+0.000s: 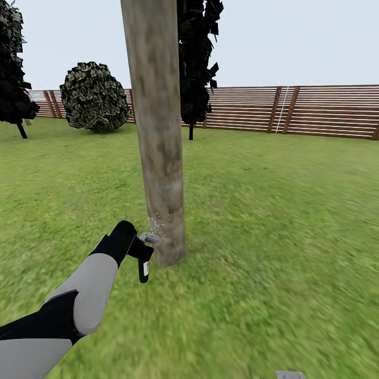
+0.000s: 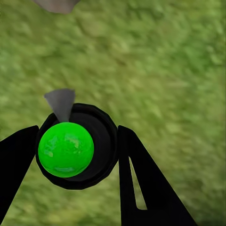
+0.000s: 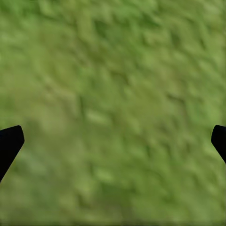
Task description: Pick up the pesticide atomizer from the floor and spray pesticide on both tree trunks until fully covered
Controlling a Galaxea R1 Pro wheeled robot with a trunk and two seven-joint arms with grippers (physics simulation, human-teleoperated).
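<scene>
Your left tool pinches the atomizer low beside the trunk, the fingers pressed against its dark body, with a green ball at its centre. Pale droplets speckle the trunk's base above the nozzle. Your right tool hangs spread over grass.

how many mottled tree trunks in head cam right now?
1. The tree trunk stands just ahead, centre-left, with the left hand holding the pesticide atomizer at its base. The second may lie outside the view; the other trees by the fence are dark columnar ones and a round leafy bush.
</scene>
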